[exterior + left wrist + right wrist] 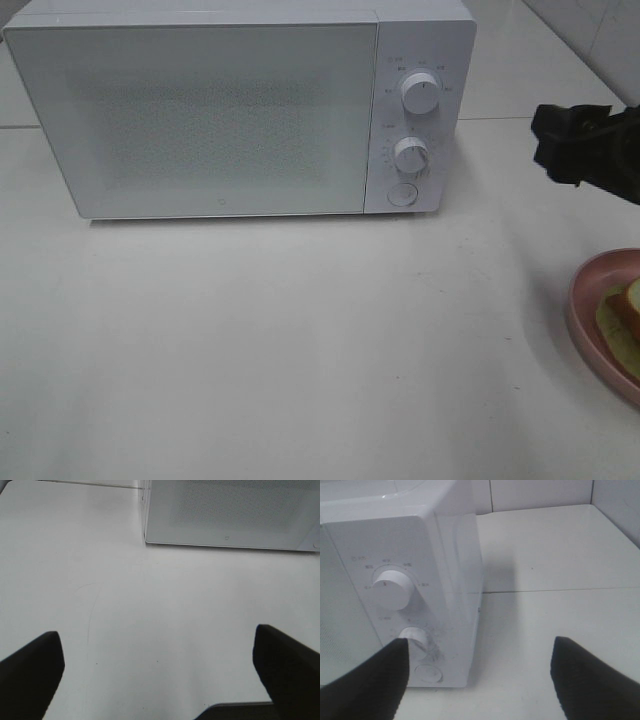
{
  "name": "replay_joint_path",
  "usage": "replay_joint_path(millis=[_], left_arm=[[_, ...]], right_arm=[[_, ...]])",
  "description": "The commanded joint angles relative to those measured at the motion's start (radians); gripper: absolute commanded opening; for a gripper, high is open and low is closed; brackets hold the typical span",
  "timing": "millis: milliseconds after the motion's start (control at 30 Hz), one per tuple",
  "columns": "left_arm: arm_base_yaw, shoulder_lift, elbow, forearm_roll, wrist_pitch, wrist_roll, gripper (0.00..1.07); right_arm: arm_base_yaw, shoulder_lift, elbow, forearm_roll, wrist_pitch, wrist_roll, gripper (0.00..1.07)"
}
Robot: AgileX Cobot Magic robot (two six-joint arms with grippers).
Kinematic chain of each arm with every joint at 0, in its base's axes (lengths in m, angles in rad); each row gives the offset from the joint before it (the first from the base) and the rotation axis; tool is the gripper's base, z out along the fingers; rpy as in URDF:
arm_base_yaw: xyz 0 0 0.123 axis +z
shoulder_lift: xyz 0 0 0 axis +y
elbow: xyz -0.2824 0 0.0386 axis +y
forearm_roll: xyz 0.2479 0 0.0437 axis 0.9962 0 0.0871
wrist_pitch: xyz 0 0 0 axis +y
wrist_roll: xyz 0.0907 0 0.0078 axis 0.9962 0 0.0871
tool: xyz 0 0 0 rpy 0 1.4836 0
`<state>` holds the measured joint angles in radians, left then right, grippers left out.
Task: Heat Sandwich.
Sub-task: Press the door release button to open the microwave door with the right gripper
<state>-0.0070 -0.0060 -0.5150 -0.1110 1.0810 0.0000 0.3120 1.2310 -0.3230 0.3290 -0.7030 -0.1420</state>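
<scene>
Sandwich [622,322] on pink plate [578,300], microwave [220,110] shut, left hand [157,645] and right hand [481,650] spread, empty.

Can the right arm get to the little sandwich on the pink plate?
Probably yes. The open right gripper hangs beside the white microwave, and only bare white table lies between it and the small yellowish sandwich on the round pink plate.

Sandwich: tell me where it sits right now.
In the exterior high view, the sandwich lies on the pink plate at the view's far right, to the right of the microwave and nearer the camera.
</scene>
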Motion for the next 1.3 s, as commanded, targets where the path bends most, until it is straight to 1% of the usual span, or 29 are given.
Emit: replay_joint_path(millis=[33, 67, 133, 167, 200, 233, 300, 333, 367, 467, 500, 567, 633, 800, 933, 1133, 1300], left_arm=[[0.003, -0.023, 0.001, -0.004, -0.015, 0.0, 0.97], [0.003, -0.023, 0.001, -0.004, -0.015, 0.0, 0.97], [0.003, -0.023, 0.001, -0.004, -0.015, 0.0, 0.97], [0.003, -0.023, 0.001, -0.004, -0.015, 0.0, 0.97], [0.003, -0.023, 0.001, -0.004, -0.015, 0.0, 0.97], [0.003, -0.023, 0.001, -0.004, -0.015, 0.0, 0.97], [0.003, -0.023, 0.001, -0.004, -0.015, 0.0, 0.97], [0.003, -0.023, 0.001, -0.004, -0.015, 0.0, 0.97], [0.003, -0.023, 0.001, -0.004, -0.015, 0.0, 0.97], [0.003, -0.023, 0.001, -0.004, -0.015, 0.0, 0.97], [0.003, -0.023, 0.001, -0.004, -0.015, 0.0, 0.97], [0.003, -0.023, 0.001, -0.004, -0.015, 0.0, 0.97], [0.003, -0.023, 0.001, -0.004, -0.015, 0.0, 0.97], [0.003, -0.023, 0.001, -0.004, -0.015, 0.0, 0.97], [0.003, -0.023, 0.001, -0.004, -0.015, 0.0, 0.97], [0.003, -0.023, 0.001, -0.004, -0.015, 0.0, 0.97], [0.003, -0.023, 0.001, -0.004, -0.015, 0.0, 0.97]], right_arm=[[0.054, 0.034, 0.003, 0.04, -0.062, -0.041, 0.76], [0.106, 0.071, 0.003, 0.082, -0.1, -0.064, 0.76], [0.16, 0.105, 0.003, 0.138, -0.147, -0.094, 0.76], [0.181, 0.125, 0.003, 0.167, -0.172, -0.112, 0.76], [0.181, 0.125, 0.003, 0.167, -0.172, -0.112, 0.76], [0.23, 0.163, 0.003, 0.25, -0.218, -0.147, 0.76], [0.287, 0.204, 0.002, 0.335, -0.271, -0.184, 0.76], [0.344, 0.241, 0.002, 0.4, -0.321, -0.211, 0.76], [0.344, 0.241, 0.002, 0.4, -0.321, -0.211, 0.76], [0.42, 0.299, 0.002, 0.478, -0.395, -0.223, 0.76], [0.462, 0.331, 0.002, 0.515, -0.428, -0.223, 0.76], [0.479, 0.344, 0.001, 0.529, -0.436, -0.223, 0.76], [0.532, 0.39, -0.01, 0.569, -0.455, -0.224, 0.76], [0.571, 0.424, -0.028, 0.601, -0.458, -0.227, 0.76], [0.631, 0.476, -0.073, 0.644, -0.458, -0.242, 0.76], [0.658, 0.483, -0.088, 0.661, -0.46, -0.28, 0.76], [0.658, 0.483, -0.088, 0.661, -0.457, -0.28, 0.76]])
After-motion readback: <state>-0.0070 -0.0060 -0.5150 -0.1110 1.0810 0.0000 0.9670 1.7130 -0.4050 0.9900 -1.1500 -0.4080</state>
